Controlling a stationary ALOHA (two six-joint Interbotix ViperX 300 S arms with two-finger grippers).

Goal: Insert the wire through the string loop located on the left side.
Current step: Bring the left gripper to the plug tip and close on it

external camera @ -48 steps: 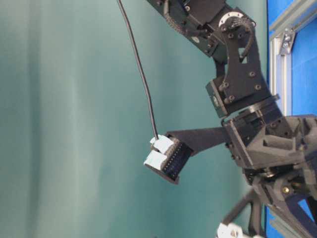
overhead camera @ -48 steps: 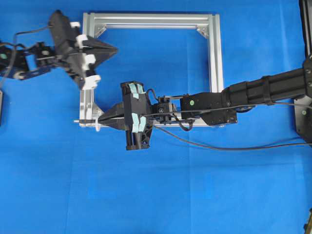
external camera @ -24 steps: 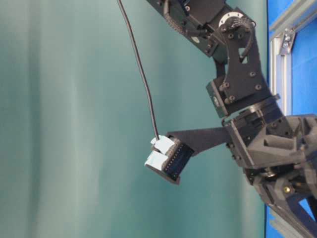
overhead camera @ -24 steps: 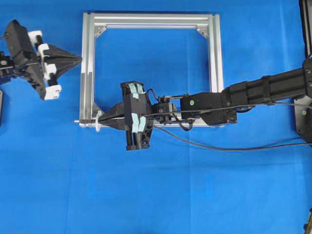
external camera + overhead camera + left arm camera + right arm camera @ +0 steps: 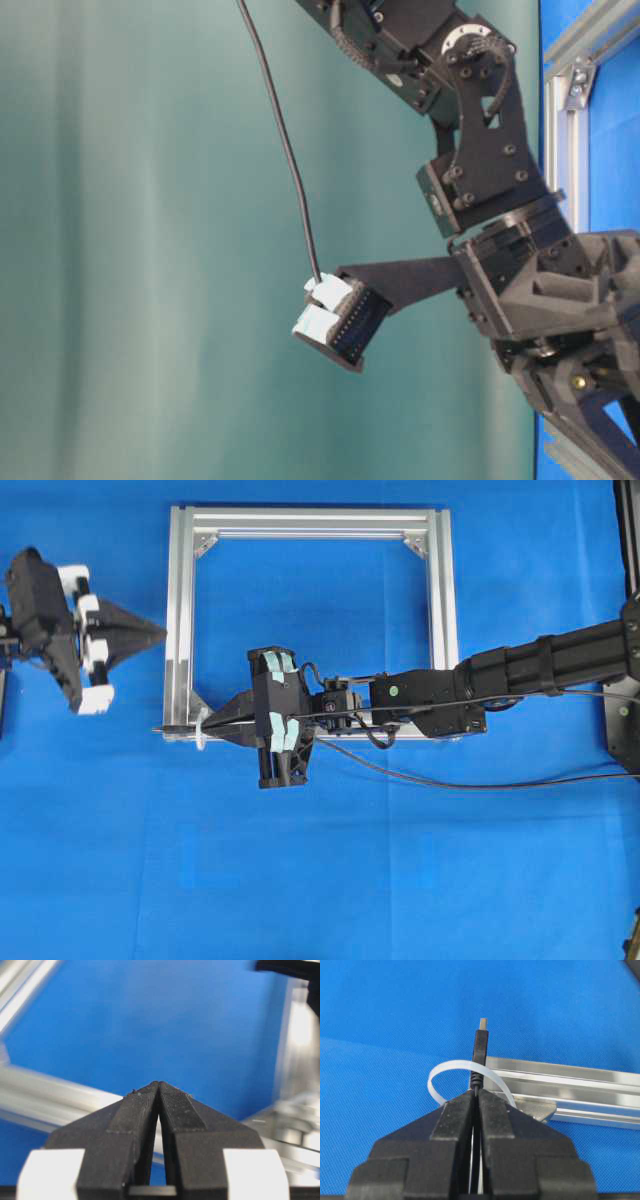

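Since a second ago the left gripper (image 5: 160, 633) has drawn back off the metal frame (image 5: 443, 620): it then hung over the frame's left rail with its tip pointing into the opening, and now it sits clear of that rail on the far left of the overhead view, tip just short of the rail's outer edge. Half a second ago it was already outside the frame and a little higher in that view; it has since slipped slightly down. Its jaws are pressed together with nothing between them, as the left wrist view (image 5: 159, 1085) shows, with blurred silver rails behind the tip.

Nothing else has shifted. The right gripper (image 5: 205, 723) reaches across the desk (image 5: 400, 880) to the frame's lower left corner, and it is pinched on the wire (image 5: 479, 1055), the jaws closed tight just behind the plug. In the right wrist view the wire's black plug and small grey tip stick straight out past the fingers (image 5: 455, 1120) and pass through the string loop (image 5: 436, 1077), a thin whitish band arching over the plug against the frame's corner. From overhead the plug tip (image 5: 158, 729) pokes out just left of the frame's corner, with the loop (image 5: 201, 730) around it. The rest of the wire trails back along the right arm (image 5: 520, 670) and curves across the blue surface towards the right edge
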